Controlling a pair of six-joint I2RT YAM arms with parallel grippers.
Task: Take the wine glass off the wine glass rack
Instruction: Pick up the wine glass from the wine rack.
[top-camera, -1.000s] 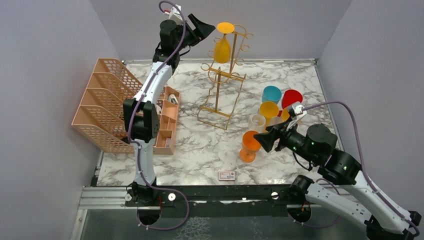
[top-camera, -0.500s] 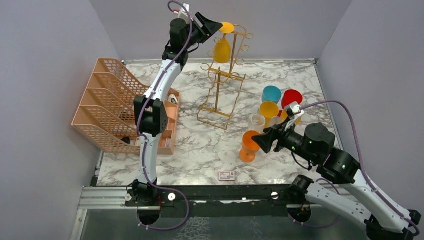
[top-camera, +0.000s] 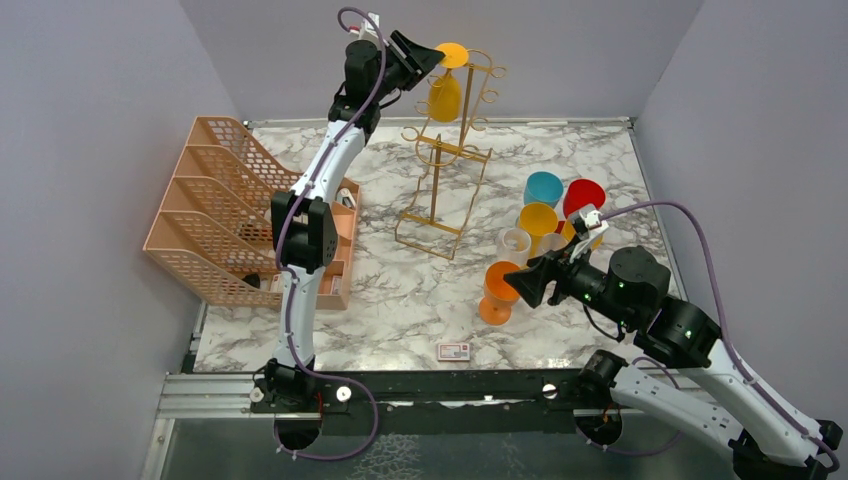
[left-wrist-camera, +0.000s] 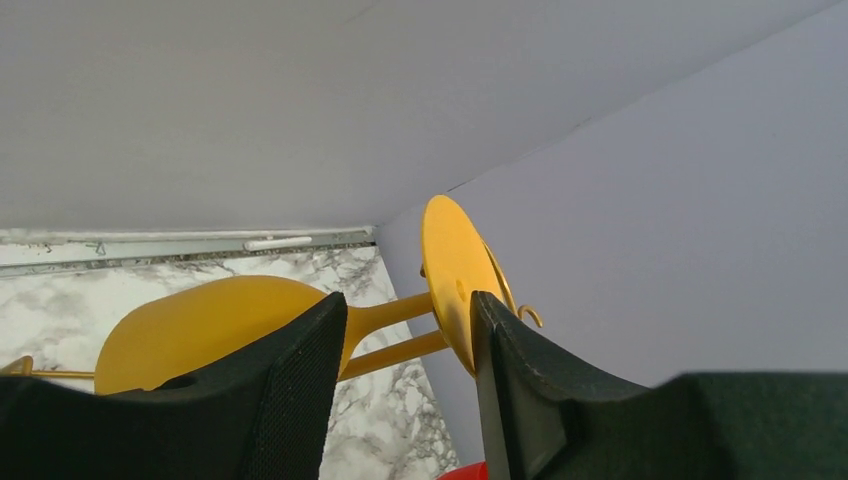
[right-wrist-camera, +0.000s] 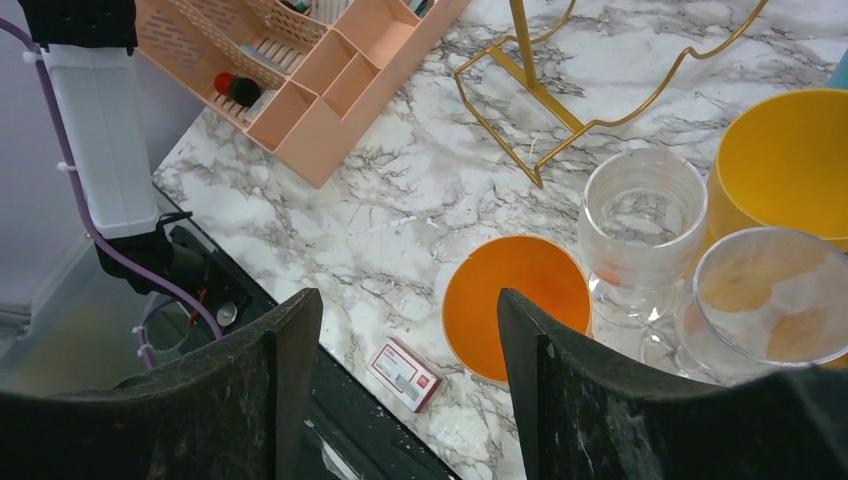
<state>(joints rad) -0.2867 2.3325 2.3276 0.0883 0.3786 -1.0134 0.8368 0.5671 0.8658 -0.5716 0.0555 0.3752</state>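
Left wrist view: the wine glass (left-wrist-camera: 200, 320) hangs upside down on the rack (top-camera: 447, 152), foot up on a top hook at the back of the table (top-camera: 400, 290). Your left gripper (left-wrist-camera: 405, 340) is at the rim of the foot, with the rim between its fingers. The jaws are apart with a gap showing, and I can't see any grip. Your right gripper (right-wrist-camera: 405, 310) has its jaws wide and nothing in them, and it hovers over the orange cup (right-wrist-camera: 515, 300) at front right. Other cups (top-camera: 540, 218) stand just behind it. The peach tray (top-camera: 215, 210) is on the left, well apart from the rack.
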